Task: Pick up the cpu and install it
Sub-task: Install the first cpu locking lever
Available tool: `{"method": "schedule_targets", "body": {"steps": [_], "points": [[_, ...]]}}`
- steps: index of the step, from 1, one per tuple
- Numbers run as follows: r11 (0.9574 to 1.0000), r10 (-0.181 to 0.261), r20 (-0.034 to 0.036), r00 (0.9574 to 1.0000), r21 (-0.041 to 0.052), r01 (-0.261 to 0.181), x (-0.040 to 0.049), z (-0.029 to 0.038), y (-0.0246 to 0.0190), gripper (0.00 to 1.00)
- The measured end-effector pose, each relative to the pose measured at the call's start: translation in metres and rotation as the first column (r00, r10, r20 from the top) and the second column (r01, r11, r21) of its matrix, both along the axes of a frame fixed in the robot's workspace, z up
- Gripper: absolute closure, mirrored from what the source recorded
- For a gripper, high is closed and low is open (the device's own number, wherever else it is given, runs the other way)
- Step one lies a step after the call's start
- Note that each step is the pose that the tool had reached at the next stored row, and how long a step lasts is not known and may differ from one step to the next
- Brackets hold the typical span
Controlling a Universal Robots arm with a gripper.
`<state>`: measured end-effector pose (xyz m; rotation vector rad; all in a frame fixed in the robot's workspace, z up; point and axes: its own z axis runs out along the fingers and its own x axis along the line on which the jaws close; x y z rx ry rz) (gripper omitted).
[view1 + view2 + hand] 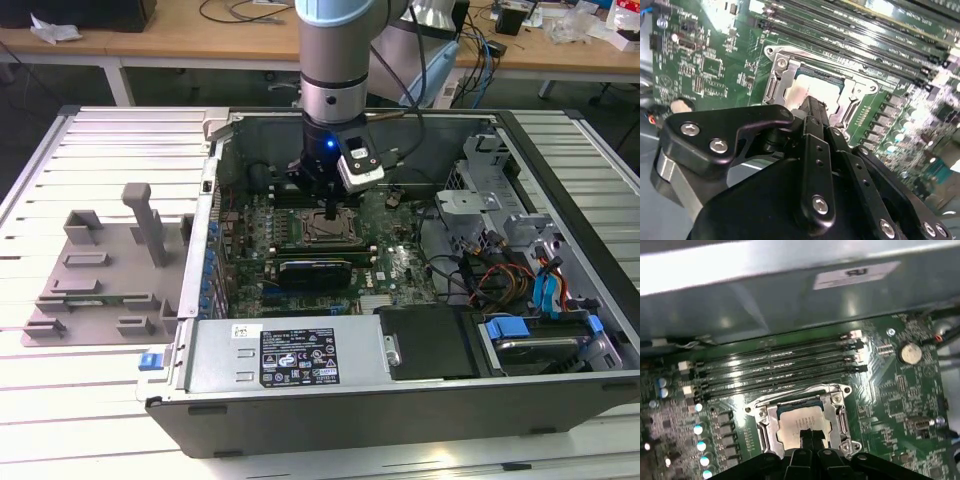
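Inside its socket frame (840, 412), cpu (802, 422) beneath tool (811, 436).

An open computer case (300, 420) lies on its side on a white slatted table (80, 420), filling the middle and right of the exterior view. Inside it sits a green circuit board (400, 270), with a tangle of coloured cables (500, 275) toward the exterior view's right. A grey plastic holder (105, 270) stands on the table at the left. Wooden desks (200, 45) run along the top edge.
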<state>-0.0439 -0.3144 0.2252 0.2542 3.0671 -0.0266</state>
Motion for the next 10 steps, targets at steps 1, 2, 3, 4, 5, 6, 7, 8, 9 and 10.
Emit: {"method": "schedule_targets", "body": {"steps": [1, 2, 3, 4, 5, 6, 7, 8, 9, 10], "points": [[0.9997, 0.023, -0.001, 0.9997, -0.003, -0.023, 0.0, -0.0001, 0.0, 0.89], [0.9992, 0.039, -0.0035, 0.9992, -0.0081, -0.039, 0.0, -0.0002, 0.0, 0.89], [0.9981, 0.054, -0.011, 0.9985, -0.0268, -0.055, -0.0001, -0.0004, 0.0, 0.89], [0.9969, 0.063, -0.0177, 0.9978, -0.0457, -0.064, -0.0001, -0.0003, 0.0, 0.89], [0.9957, 0.074, -0.0207, 0.9971, -0.0546, -0.075, -0.0001, -0.0003, 0.0, 0.89], [0.9947, 0.086, -0.0206, 0.996, -0.0546, -0.087, 0.0, -0.0003, 0.0, 0.89], [0.9937, 0.098, -0.0205, 0.9949, -0.0525, -0.099, -0.0001, 0.0018, -0.0001, 0.89], [0.9936, 0.101, -0.0201, 0.9947, -0.0488, -0.102, -0.0001, 0.0038, -0.0001, 0.89], [0.9935, 0.103, -0.0199, 0.9945, -0.0467, -0.103, -0.0001, 0.0054, -0.0001, 0.89], [0.9934, 0.106, -0.0196, 0.9942, -0.0438, -0.106, 0.0, 0.0117, -0.0001, 0.89]]}}
